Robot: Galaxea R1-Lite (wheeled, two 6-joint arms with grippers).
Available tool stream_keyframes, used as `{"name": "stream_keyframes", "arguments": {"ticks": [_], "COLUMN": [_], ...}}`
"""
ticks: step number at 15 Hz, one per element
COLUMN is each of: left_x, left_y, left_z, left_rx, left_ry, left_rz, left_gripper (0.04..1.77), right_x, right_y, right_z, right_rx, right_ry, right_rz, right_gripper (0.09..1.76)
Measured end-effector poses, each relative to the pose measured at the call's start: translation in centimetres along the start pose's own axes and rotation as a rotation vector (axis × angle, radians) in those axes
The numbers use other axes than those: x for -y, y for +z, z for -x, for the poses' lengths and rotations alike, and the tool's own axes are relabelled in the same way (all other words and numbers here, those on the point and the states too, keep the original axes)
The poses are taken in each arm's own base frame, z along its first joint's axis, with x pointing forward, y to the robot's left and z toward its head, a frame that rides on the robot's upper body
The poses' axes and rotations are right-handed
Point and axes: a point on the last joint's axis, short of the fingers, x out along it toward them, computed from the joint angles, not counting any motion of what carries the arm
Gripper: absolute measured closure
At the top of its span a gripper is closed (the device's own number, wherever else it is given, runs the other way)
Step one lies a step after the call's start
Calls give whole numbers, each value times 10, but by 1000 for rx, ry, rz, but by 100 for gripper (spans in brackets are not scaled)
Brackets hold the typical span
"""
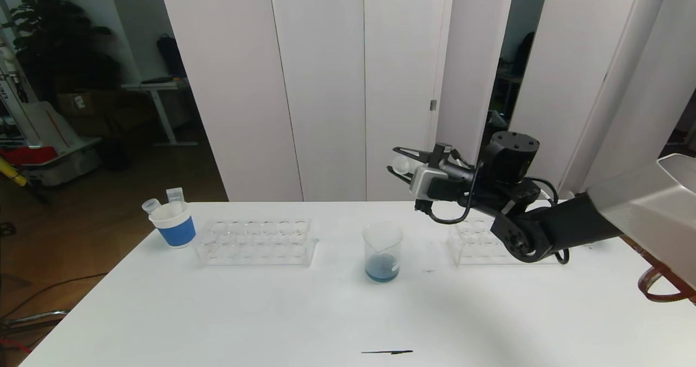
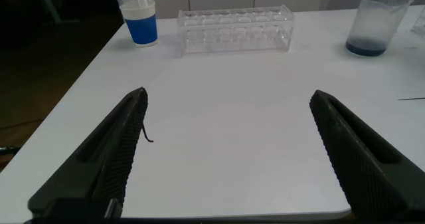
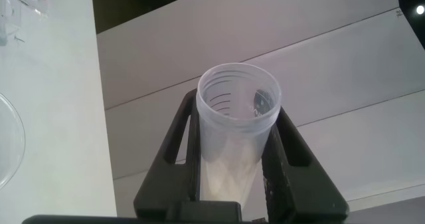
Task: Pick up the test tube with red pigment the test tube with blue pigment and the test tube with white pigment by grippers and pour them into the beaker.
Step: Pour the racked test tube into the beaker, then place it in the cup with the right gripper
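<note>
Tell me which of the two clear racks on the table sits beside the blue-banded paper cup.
The left rack: it stands beside the paper cup, left of the beaker. The right rack lies partly behind the right gripper arm.

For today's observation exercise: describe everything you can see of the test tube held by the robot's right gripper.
The test tube with white pigment is a small, clear, plastic-looking tube with an open, ridged mouth and no cap. Creamy white liquid sits in its lower end. It is clamped between the two black fingers of the right gripper, held in the air above and just right of the beaker, touching nothing else. In the head view it appears tipped sideways, its open mouth pointing left.
</note>
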Motion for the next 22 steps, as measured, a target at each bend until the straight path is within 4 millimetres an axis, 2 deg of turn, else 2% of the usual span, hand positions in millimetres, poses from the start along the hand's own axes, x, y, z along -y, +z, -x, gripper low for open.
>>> {"name": "stream_keyframes", "arguments": {"ticks": [11,22], "left_x": [0,0], "left_y": [0,0], "left_z": [0,0], "left_rx": [0,0], "left_ry": [0,0], "left_rz": [0,0], "left_gripper": [7,7], "right_x": [-8,-4], "right_y": [-2,-4], "right_z": [-1,-3], "right_rx": [48,35], "right_ry": [54,62], "right_rz": [116,213], "right_gripper": [126,126]}}
